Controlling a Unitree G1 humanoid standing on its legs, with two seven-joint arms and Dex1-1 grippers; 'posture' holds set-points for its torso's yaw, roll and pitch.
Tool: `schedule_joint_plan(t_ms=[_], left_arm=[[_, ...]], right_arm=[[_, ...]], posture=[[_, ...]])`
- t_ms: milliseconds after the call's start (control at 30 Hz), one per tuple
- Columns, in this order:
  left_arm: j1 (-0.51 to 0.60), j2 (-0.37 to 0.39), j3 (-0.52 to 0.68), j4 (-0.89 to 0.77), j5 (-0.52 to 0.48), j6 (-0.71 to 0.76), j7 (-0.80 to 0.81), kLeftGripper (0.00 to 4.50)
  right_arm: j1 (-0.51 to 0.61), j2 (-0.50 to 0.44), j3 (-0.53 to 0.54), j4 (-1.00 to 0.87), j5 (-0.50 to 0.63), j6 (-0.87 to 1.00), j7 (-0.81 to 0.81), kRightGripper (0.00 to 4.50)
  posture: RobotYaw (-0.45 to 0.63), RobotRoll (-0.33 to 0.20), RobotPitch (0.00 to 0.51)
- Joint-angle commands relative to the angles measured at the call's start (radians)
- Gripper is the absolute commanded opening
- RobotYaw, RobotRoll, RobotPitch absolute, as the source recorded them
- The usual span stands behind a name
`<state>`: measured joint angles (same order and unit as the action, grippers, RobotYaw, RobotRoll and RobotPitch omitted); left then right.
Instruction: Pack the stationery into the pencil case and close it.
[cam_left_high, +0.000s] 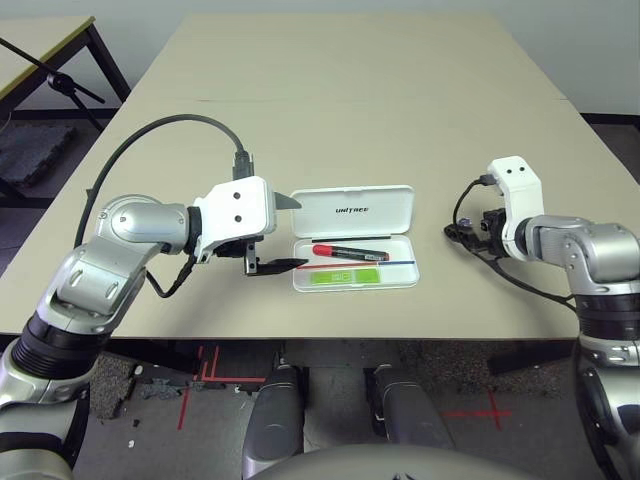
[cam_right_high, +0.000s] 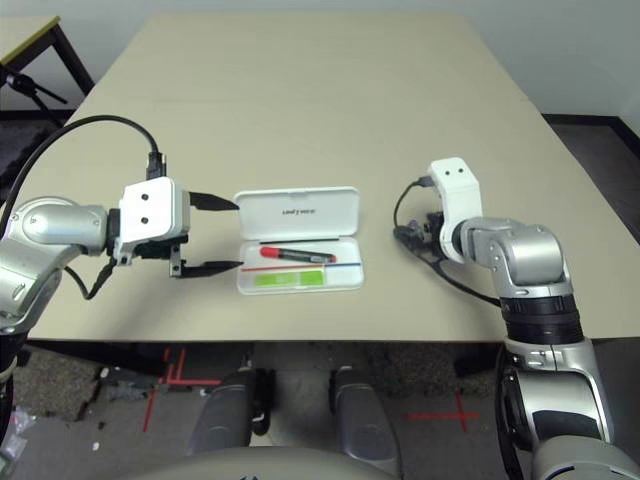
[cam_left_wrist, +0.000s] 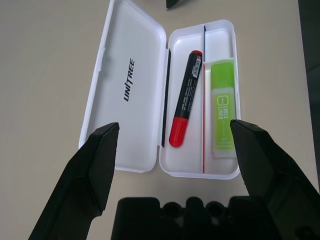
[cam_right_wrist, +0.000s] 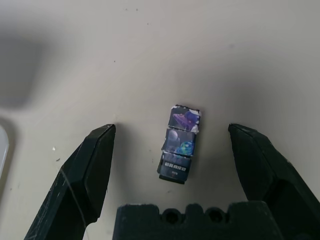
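Pencil case (cam_left_high: 355, 240) lay open on the table (cam_left_high: 350, 90), marker (cam_left_wrist: 185, 99) and highlighter (cam_left_wrist: 222, 106) inside; the left gripper (cam_right_high: 212, 234) gaped beside it, empty, while the right gripper (cam_right_wrist: 172, 170) spread wide around the small dark block (cam_right_wrist: 179, 144), not touching

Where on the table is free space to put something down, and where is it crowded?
Free: the far half of the table, beyond the open pencil case, and the strip between the case and the right gripper. Crowded: the case tray, holding marker and highlighter, with the left gripper beside it.
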<state>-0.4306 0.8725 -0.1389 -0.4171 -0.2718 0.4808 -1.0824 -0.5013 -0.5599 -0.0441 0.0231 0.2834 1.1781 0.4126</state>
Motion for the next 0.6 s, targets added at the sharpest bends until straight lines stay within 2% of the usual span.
schedule_joint_plan(t_ms=[33, 67, 167, 300, 467, 500, 600], left_arm=[[0.000, -0.003, -0.019, -0.019, 0.007, 0.012, 0.007, 4.47], [0.000, -0.003, -0.019, -0.020, 0.007, 0.015, 0.010, 4.47], [0.004, -0.001, -0.016, -0.028, 0.005, 0.021, 0.014, 4.50], [0.007, 0.001, -0.013, -0.032, 0.004, 0.026, 0.017, 4.50], [0.006, 0.000, -0.016, -0.031, 0.006, 0.028, 0.018, 4.50], [0.005, 0.000, -0.017, -0.030, 0.006, 0.029, 0.019, 4.50], [0.003, -0.001, -0.019, -0.029, 0.007, 0.030, 0.018, 4.50]], right_arm=[[0.002, 0.019, 0.032, 0.053, -0.016, -0.020, 0.001, 4.50], [-0.001, 0.023, 0.035, 0.062, -0.019, -0.025, 0.000, 4.50], [-0.004, 0.030, 0.042, 0.070, -0.026, -0.031, 0.001, 3.87], [-0.008, 0.024, 0.051, 0.073, -0.037, -0.032, 0.016, 2.50], [-0.025, -0.007, 0.058, 0.086, -0.047, -0.045, 0.042, 0.51], [-0.028, -0.018, 0.065, 0.084, -0.048, -0.060, 0.060, 0.34], [-0.017, -0.075, 0.117, 0.058, -0.050, -0.173, 0.174, 0.34]], posture=[[0.02, 0.000, 0.105], [0.02, 0.000, 0.105], [0.04, 0.000, 0.104], [0.04, 0.000, 0.105], [0.04, 0.000, 0.106], [0.04, 0.000, 0.106], [0.04, 0.000, 0.106]])
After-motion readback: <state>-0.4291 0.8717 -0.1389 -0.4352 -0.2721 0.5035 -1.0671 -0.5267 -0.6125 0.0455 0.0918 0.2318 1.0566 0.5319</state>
